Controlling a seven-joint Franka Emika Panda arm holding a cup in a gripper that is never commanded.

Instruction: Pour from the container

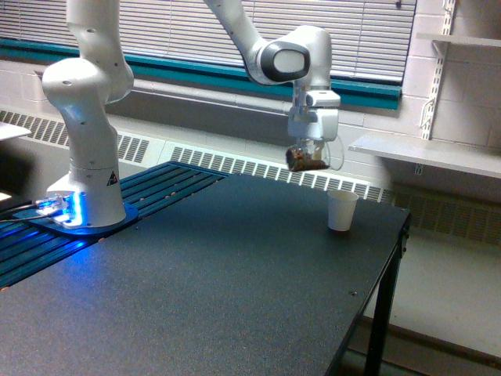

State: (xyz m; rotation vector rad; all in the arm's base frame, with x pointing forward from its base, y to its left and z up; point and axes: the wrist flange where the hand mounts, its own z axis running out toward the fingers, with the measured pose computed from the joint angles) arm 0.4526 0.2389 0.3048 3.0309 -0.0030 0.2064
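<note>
One clear container [308,159], brown bits visible inside, is clamped in the gripper [311,149] and held in the air above the black table [235,274]; a white paper cup [341,210] is seen standing lower, toward the exterior view's right.

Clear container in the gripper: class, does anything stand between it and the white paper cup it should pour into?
Nothing visible does. The gripper holds the clear container in the air, up and toward the exterior view's left of the paper cup. Only open air and bare table lie between them.
</note>
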